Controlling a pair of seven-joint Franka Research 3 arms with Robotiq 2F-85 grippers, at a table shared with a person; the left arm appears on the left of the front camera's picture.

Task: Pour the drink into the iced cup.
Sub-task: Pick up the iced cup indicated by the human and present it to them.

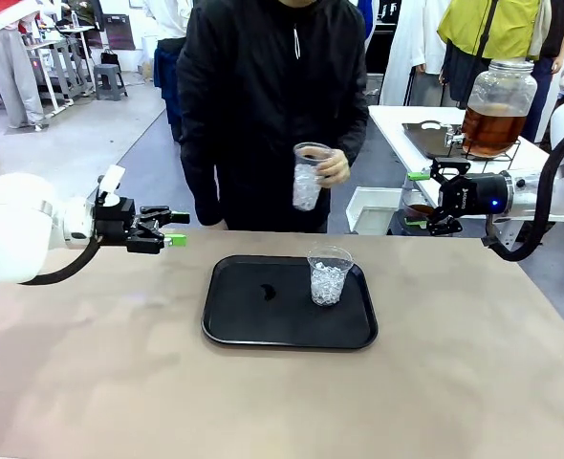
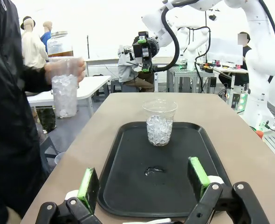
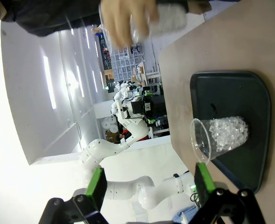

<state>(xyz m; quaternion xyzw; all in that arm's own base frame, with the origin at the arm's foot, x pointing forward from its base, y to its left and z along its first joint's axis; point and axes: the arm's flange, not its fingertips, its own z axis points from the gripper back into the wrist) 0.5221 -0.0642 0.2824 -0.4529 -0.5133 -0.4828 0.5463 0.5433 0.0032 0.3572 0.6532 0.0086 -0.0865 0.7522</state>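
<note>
A clear plastic cup with ice (image 1: 329, 276) stands upright at the right end of a black tray (image 1: 244, 320). The person at the far side holds a second iced cup (image 1: 308, 177) in one hand above the table's far edge. The amber drink fills a round glass dispenser jar (image 1: 495, 110) on a side table at the back right. My left gripper (image 1: 177, 229) hovers open left of the tray, aimed at the tray cup (image 2: 159, 123). Beyond the table's right far corner, my right gripper (image 1: 417, 199) hangs open, well short of the tray cup (image 3: 220, 138). Neither holds anything.
A small wet spot (image 1: 266, 292) lies on the tray's middle. The side table (image 1: 397, 124) with the jar stands behind my right gripper, and a white bin (image 1: 373, 210) sits on the floor beside it. The person stands close to the far table edge.
</note>
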